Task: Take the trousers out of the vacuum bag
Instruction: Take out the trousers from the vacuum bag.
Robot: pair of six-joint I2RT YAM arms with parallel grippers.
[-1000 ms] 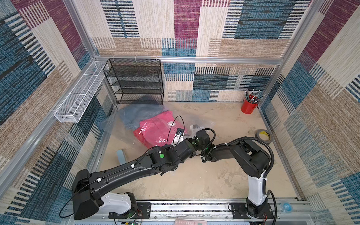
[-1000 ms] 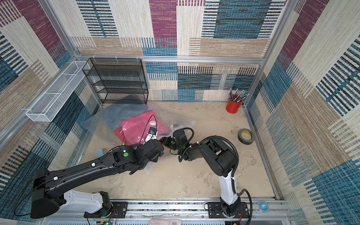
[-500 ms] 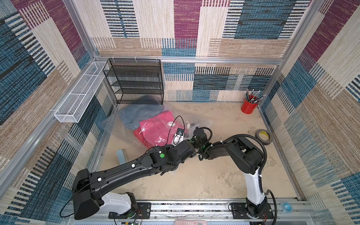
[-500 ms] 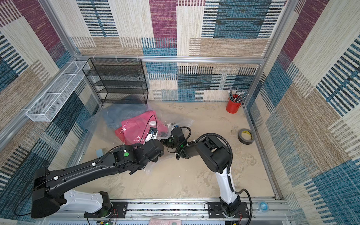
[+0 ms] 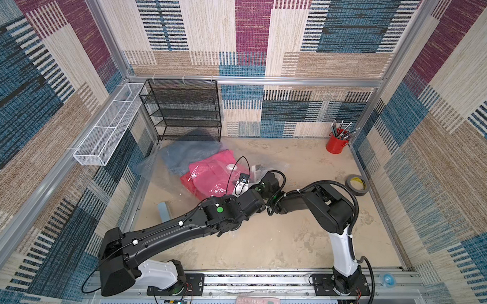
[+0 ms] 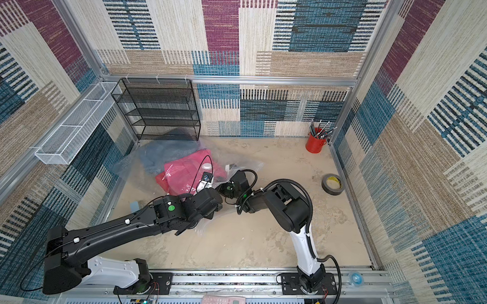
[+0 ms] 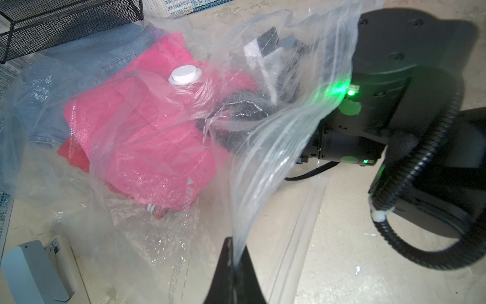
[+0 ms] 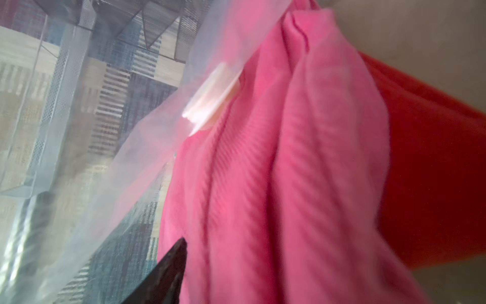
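Trousers (image 5: 211,173), soft and limp, lie centre-left in the slippery bag (image 5: 152,166); my left gripper (image 7: 232,252) pinches its mouth, my right gripper (image 7: 226,126) reaches inside, jaws unreadable, and I'd grab a pink fold.

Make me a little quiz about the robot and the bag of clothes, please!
1. True or false: the left hand is pinching the edge of the bag.
2. Which lie under the white cap? A: the pink trousers. B: green trousers. C: yellow trousers.
3. What black thing stands behind the bag, against the wall?
Key: 1 true. 2 A. 3 the wire shelf.
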